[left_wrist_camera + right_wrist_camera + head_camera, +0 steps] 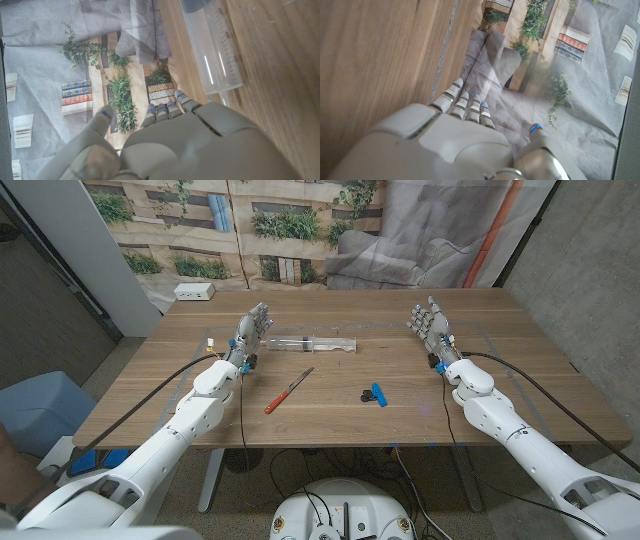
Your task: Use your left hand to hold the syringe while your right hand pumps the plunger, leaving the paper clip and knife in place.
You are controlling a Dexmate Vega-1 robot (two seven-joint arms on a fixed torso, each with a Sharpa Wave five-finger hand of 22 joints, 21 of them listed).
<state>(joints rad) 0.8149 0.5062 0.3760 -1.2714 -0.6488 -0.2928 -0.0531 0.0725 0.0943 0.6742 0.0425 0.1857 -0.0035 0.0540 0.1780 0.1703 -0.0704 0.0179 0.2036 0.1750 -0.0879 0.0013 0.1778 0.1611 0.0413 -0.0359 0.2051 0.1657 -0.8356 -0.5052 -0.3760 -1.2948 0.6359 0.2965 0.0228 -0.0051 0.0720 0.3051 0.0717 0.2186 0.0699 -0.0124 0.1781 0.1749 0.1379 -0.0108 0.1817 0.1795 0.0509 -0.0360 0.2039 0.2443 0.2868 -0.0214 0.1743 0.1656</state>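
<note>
Knife [288, 391] & paper clip [376, 394] nearest. Left hand [252, 330] beside syringe [312, 343], fingers apart, empty; right hand [430, 323] away from it, also open and empty. Approach step; next: left grips barrel.

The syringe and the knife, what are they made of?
The syringe looks like clear plastic: you can see the wood through its barrel, and it has printed marks and shiny streaks. The knife seems to have a dull grey metal blade and an orange-red handle, probably plastic, though it is too small to be sure.
</note>
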